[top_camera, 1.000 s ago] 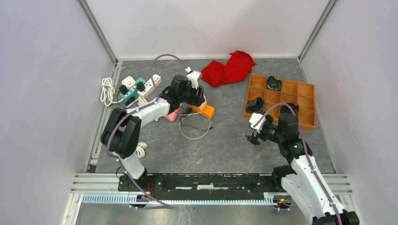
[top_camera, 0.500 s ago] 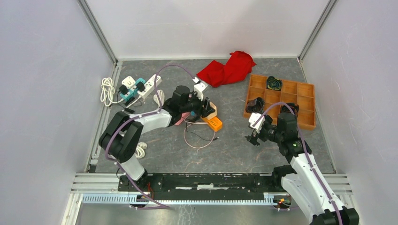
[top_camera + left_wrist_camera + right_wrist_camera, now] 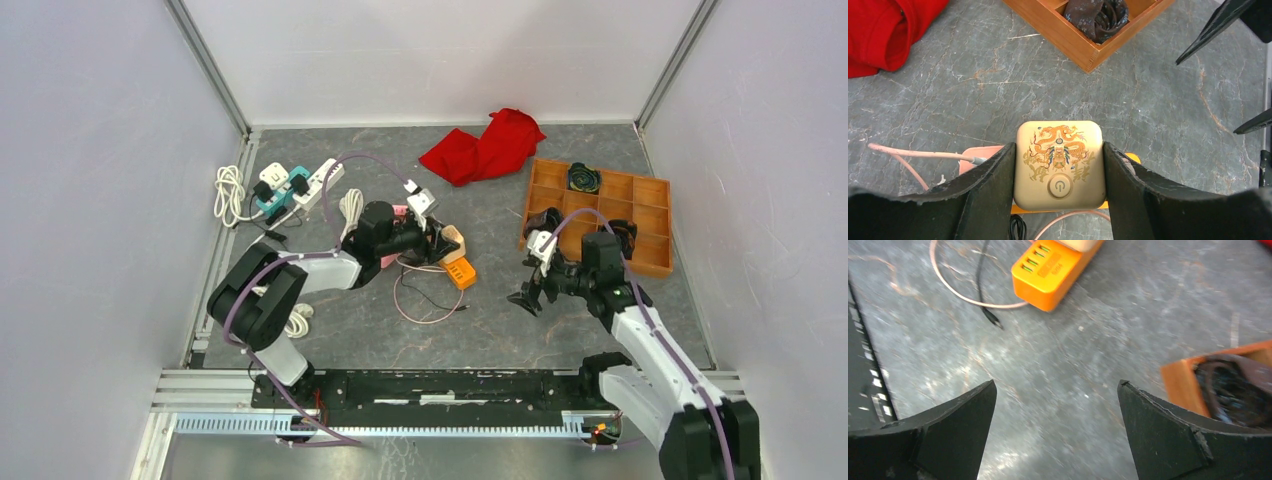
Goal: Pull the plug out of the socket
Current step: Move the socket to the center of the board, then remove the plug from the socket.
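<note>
Plug [image 3: 1059, 167] between the left gripper [image 3: 1058, 146] fingers [image 3: 990, 195]: smooth cream plastic, satin, gold print. Fingers: matt black, rough-edged. Socket strip [image 3: 1050, 272] beneath: glossy orange plastic. Ahead: matt, veined, stone-look table [image 3: 973, 85], bare wooden tray [image 3: 1068, 35], soft red cloth [image 3: 883, 30].

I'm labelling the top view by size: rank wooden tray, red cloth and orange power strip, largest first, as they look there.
1. wooden tray
2. red cloth
3. orange power strip, partly covered by the plug, so judged on what shows
</note>
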You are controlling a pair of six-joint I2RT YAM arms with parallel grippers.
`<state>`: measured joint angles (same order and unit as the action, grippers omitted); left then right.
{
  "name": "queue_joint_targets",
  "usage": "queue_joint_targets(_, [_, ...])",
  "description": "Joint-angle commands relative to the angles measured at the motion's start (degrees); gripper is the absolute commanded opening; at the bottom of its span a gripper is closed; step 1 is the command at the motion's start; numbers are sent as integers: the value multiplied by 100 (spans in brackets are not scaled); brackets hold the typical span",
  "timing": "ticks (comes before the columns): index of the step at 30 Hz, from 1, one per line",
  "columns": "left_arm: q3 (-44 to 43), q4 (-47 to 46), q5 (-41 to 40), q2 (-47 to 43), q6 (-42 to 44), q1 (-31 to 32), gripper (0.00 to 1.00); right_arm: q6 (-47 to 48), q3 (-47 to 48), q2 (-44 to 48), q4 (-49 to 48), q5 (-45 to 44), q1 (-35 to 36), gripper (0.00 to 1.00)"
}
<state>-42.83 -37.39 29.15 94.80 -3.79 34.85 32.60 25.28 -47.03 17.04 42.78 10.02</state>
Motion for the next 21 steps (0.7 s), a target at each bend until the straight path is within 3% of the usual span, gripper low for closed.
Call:
queue_joint_targets(1, [362, -1674, 172, -408, -496, 72, 2, -1356, 241, -725, -1087, 1216, 19, 98])
queue_joint_targets(12, [483, -2061, -293, -426, -499, 118, 2, -4047, 399, -2552, -4406, 703, 763, 98])
queue_joint_targets(21, [586, -2390, -475, -442, -579, 118, 2, -4882, 496, -3409, -4934, 844, 834, 98])
